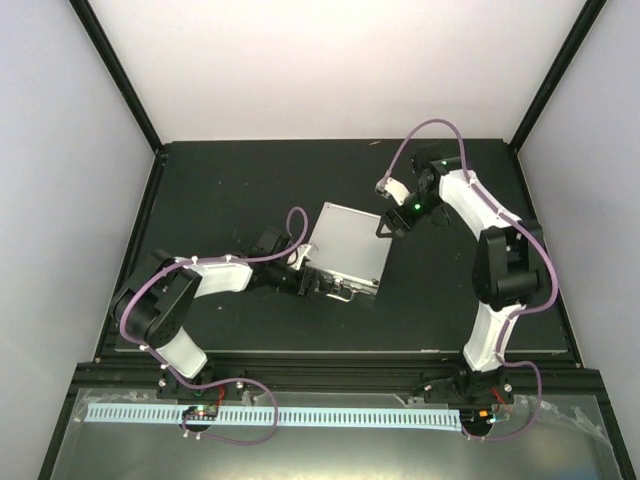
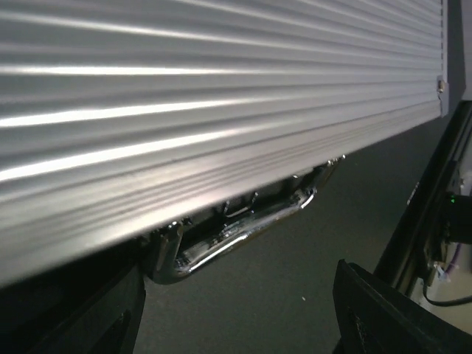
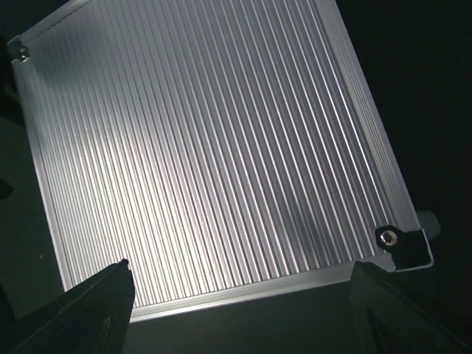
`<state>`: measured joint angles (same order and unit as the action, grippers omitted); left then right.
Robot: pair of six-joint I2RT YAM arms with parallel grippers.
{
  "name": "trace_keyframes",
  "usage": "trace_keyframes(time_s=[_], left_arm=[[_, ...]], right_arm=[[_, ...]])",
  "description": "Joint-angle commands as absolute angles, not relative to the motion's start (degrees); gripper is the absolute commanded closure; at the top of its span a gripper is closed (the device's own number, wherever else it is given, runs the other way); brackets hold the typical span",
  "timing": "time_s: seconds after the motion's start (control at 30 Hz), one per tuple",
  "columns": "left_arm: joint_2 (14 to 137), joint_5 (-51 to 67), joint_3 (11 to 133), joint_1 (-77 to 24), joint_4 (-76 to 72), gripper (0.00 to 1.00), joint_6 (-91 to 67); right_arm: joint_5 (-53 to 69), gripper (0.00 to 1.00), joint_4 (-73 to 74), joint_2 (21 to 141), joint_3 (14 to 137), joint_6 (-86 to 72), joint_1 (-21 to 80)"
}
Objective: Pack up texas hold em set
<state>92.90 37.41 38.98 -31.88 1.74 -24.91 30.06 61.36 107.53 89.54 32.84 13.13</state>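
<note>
The texas hold em set shows as a closed silver ribbed briefcase [image 1: 348,250] lying flat in the middle of the black table; its contents are hidden. Its chrome handle [image 2: 236,240] sticks out from the near edge. My left gripper [image 1: 325,285] sits low at that edge, open, with the handle just ahead of its fingers [image 2: 383,317] and only bare table between them. My right gripper [image 1: 388,228] hovers over the case's far right edge, open, looking down on the ribbed lid [image 3: 206,147] with nothing between its fingers [image 3: 88,310].
The black table [image 1: 230,190] is bounded by a black frame with upright posts at the back corners. A white toothed strip [image 1: 300,415] runs along the near rail by the arm bases. Purple cables loop off both arms.
</note>
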Motion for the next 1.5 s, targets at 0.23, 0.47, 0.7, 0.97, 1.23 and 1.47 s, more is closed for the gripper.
trace_keyframes(time_s=[0.23, 0.47, 0.7, 0.97, 1.23, 1.47], left_arm=[[88.4, 44.9, 43.1, -31.6, 7.6, 0.33, -23.7], [90.9, 45.3, 46.4, -31.6, 5.6, 0.32, -25.7], [94.0, 43.6, 49.0, -31.6, 4.6, 0.31, -26.3], [93.8, 42.2, 47.6, -31.6, 2.0, 0.30, -27.9], [91.5, 41.0, 43.8, -31.6, -1.4, 0.29, -29.9], [90.6, 41.2, 40.0, -31.6, -7.3, 0.29, -32.7]], right_arm=[[32.2, 0.17, 56.5, 108.0, 86.7, 33.7, 13.0], [32.9, 0.14, 56.8, 102.8, 81.7, 38.5, 13.6], [28.3, 0.06, 51.5, 93.0, 69.9, 43.7, 18.9], [22.6, 0.05, 40.8, 86.9, 60.4, 40.8, 26.7], [18.3, 0.05, 32.5, 87.3, 56.6, 36.8, 32.2], [15.5, 0.08, 29.6, 89.4, 55.8, 34.3, 33.1]])
